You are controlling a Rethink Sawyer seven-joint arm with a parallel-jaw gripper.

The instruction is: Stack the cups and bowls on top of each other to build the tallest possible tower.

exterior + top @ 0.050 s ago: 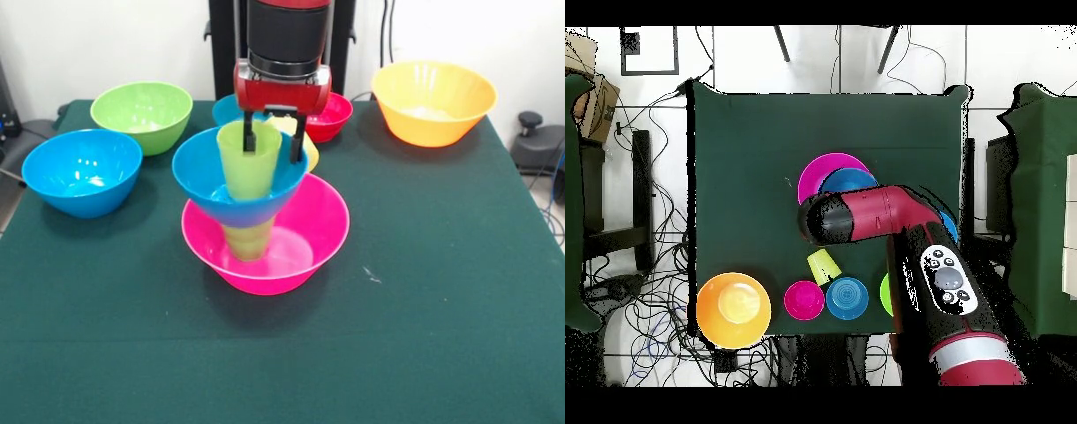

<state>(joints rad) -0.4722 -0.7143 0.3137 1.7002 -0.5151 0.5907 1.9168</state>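
The tower [256, 221] stands a little left of centre in the front view: a wide pink bowl [313, 234] on the green tabletop [424, 309], a yellowish cup [249, 238] upright inside it, a medium blue bowl [199, 172] seated on that cup, and a lime green cup [247, 163] standing in the blue bowl as the top piece. The hand [275, 140] comes straight down from the top of the frame, its red block just above the cup and its two dark fingers [250, 134] pointing down on either side of the cup's far rim; they are open at the lime green cup, one finger inside the rim and the other outside.

In the overhead view the red arm [895, 215] reaches up from the lower right and its dark end covers most of the tower, leaving only arcs of pink and blue showing.

Behind the tower in the front view lie a small blue bowl [225, 110], a small red bowl [334, 115] and a yellow cup [305, 146], partly hidden. A large orange bowl [433, 102] sits at upper right, a green bowl [141, 115] at upper left, and another blue bowl [81, 172] at the left.
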